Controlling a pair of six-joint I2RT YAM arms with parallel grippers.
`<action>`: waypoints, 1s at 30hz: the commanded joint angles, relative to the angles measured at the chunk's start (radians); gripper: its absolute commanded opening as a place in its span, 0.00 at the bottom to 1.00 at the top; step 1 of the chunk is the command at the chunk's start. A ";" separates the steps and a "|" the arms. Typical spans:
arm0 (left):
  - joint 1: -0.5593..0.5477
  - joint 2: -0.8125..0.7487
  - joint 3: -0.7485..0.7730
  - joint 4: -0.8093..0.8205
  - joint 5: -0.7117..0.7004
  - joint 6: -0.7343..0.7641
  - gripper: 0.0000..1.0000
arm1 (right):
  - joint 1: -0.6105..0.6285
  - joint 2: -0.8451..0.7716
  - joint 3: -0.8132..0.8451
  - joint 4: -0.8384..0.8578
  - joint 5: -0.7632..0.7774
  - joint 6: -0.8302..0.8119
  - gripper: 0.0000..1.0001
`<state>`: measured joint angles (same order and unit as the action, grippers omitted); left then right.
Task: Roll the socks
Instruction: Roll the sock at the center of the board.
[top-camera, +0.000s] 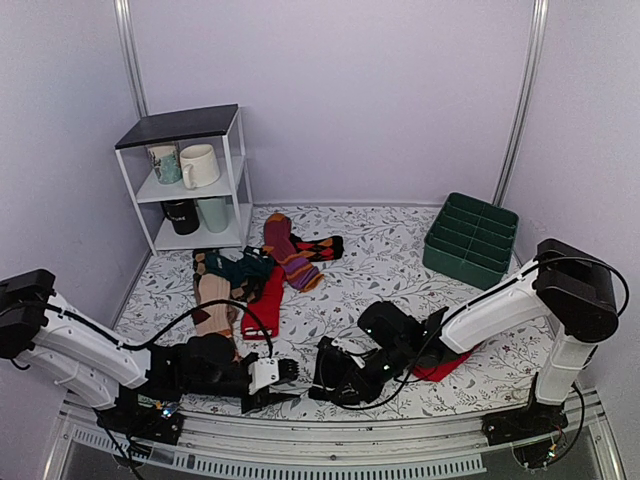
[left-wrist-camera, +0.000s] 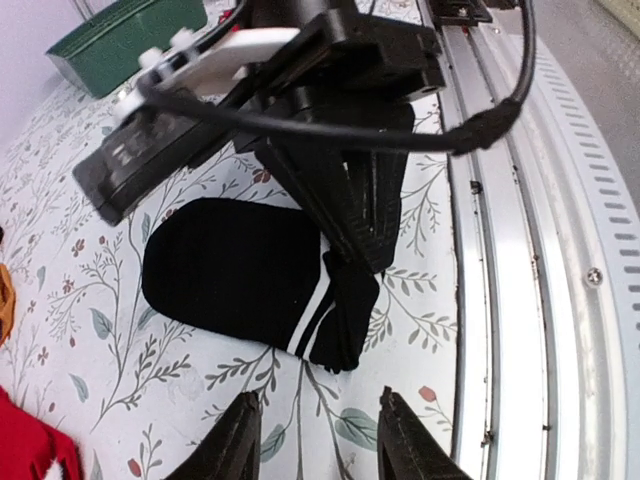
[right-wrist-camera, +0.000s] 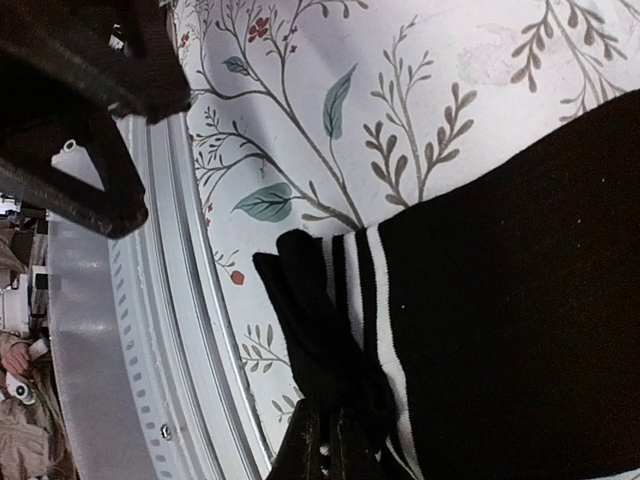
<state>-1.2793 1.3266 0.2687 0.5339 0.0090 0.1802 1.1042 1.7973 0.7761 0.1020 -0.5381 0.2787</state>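
The short black fabric socks (left-wrist-camera: 240, 270), thin white stripes across the cuff, lie flat at the near edge of the desk (top-camera: 390, 255), just beside the ribbed metal rail (left-wrist-camera: 520, 300). The right end effector (right-wrist-camera: 325, 445) is pressed together, pinching a bunched fold of the cuff. The left end effector (left-wrist-camera: 320, 435) stands spread and empty just beside that cuff, not touching it. The desk wears a white cloth printed with leafy sprigs; pale lilac walls close it in. Far left, a white shelf unit with a dark top (top-camera: 180, 125) holds four mugs, two per level. Far right sits a green compartmented plastic tray (top-camera: 455, 265). Between them lies a heap of coloured socks (top-camera: 285, 255). From above, the right arm hides most of the black socks.
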 joint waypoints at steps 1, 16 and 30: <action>-0.024 0.064 0.043 0.039 -0.034 0.114 0.41 | -0.028 0.093 0.020 -0.310 -0.009 0.058 0.00; -0.058 0.290 0.198 -0.019 0.009 0.232 0.43 | -0.099 0.139 0.070 -0.384 -0.118 0.099 0.00; -0.121 0.317 0.191 0.111 -0.107 0.276 0.43 | -0.112 0.182 0.103 -0.418 -0.156 0.099 0.00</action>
<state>-1.3689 1.6424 0.4679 0.5648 -0.0402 0.4316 0.9951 1.8992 0.9123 -0.1623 -0.7963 0.3668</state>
